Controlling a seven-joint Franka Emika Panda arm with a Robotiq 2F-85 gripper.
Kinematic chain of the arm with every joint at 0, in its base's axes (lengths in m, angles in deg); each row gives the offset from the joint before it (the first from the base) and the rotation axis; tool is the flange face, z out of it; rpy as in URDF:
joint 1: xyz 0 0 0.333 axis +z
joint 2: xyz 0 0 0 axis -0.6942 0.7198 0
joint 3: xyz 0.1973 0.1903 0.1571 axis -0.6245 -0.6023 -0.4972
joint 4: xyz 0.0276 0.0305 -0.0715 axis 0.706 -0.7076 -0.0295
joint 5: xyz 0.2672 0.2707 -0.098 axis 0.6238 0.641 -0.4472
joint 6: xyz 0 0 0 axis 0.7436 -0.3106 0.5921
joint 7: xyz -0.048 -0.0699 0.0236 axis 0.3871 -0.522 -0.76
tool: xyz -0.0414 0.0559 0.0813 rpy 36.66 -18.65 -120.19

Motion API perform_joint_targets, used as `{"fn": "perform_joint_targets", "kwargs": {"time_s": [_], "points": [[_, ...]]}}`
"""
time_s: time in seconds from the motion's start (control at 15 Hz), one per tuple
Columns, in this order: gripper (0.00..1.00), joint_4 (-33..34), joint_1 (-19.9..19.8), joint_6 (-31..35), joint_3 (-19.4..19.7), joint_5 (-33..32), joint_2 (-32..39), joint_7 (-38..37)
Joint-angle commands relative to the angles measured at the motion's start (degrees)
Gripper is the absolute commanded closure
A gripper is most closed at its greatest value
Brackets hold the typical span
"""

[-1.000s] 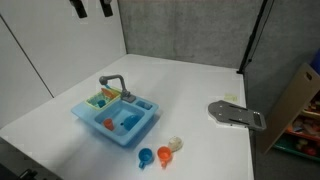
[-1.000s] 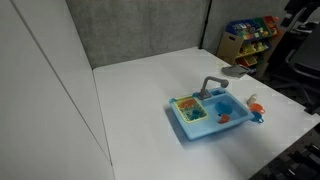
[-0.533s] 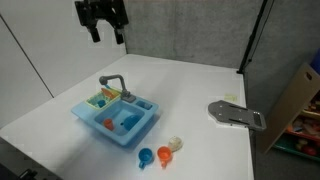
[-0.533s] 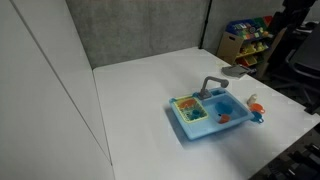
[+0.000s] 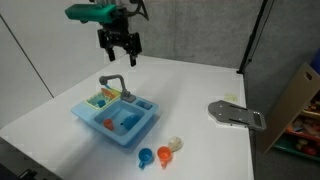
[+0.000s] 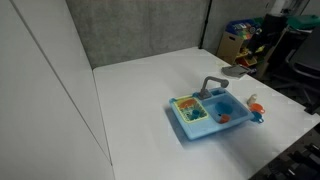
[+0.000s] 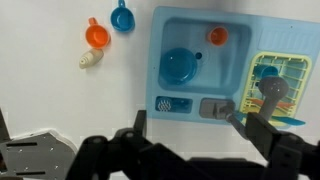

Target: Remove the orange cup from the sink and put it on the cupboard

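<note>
Orange cup (image 7: 217, 36) in sink (image 5: 145, 128) basin, near a tabletop (image 5: 190, 85) edge, untouched; approach step. Tool (image 5: 122, 57) released, jaws wide, hovering high above. Next: drop, straddle cup, clench.

the pincer (image 5: 121, 54) is black and chunky, with two thick black fingers (image 7: 268, 138). a blue-green block (image 5: 90, 13) sits just above it.

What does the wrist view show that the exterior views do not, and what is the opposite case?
Only the wrist view looks straight down into the sink, so the round blue dish beside the orange cup is clear. Only an exterior view shows how high the open gripper hangs above the sink, and a brown shelf. Both show the sink, the orange cup, the blue cup and the grey plate.
</note>
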Motion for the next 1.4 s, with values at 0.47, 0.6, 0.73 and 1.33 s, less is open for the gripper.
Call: {"fn": "perform_joint_targets", "kwargs": {"time_s": [0.47,0.6,0.73,1.33], "points": [[0.0,4.79,-1.5,2.68,1.34,-0.85,9.63,-2.13],[0.0,2.92,-1.71,2.96,1.01,0.14,8.61,-0.66],[0.0,3.37,-1.72,2.96,1.0,0.13,9.15,-0.72],[0.0,0.41,-1.16,7.1,0.21,-1.12,10.52,2.13]]}}
